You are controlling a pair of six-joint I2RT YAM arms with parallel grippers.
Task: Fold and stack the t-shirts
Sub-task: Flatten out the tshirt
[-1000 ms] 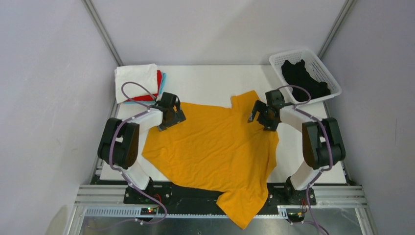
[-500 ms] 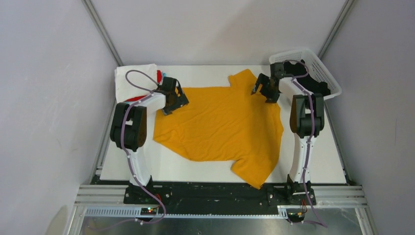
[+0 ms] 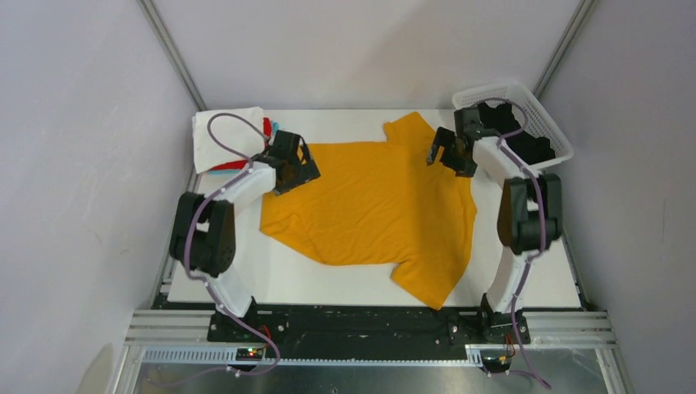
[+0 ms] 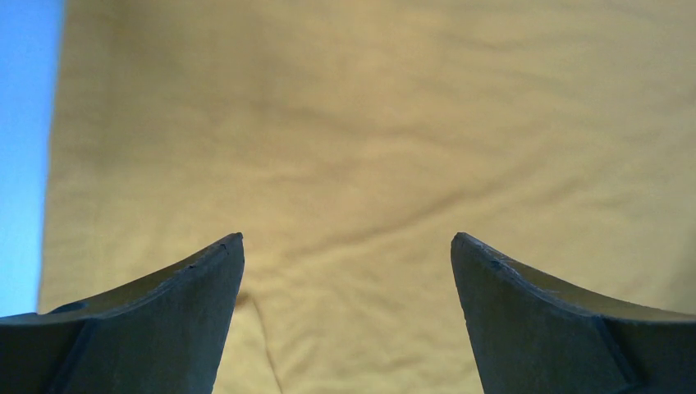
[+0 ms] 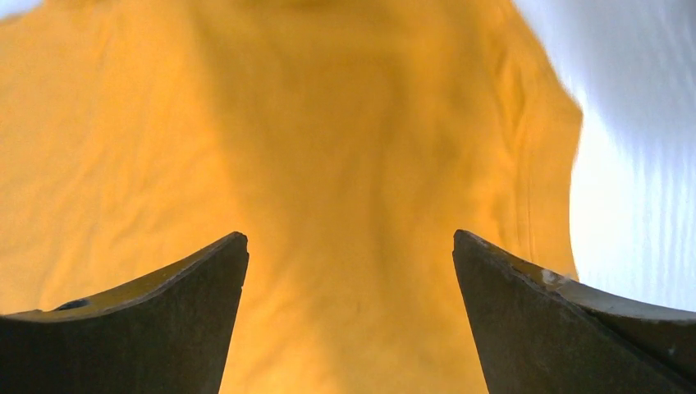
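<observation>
Plain mustard tee (image 3: 369,205) flat on wht table (image 3: 328,284).

The yellow t-shirt (image 3: 369,205) is soft, matt cloth, faintly creased, lying on a desk (image 3: 345,127) whose white top looks smooth and matt. The basket (image 3: 484,89) is white plastic lattice with a slight gloss. The fingers (image 4: 164,320) look like dark, smooth, matt plastic, and the frame rail (image 3: 164,328) is dull silver metal.
</observation>
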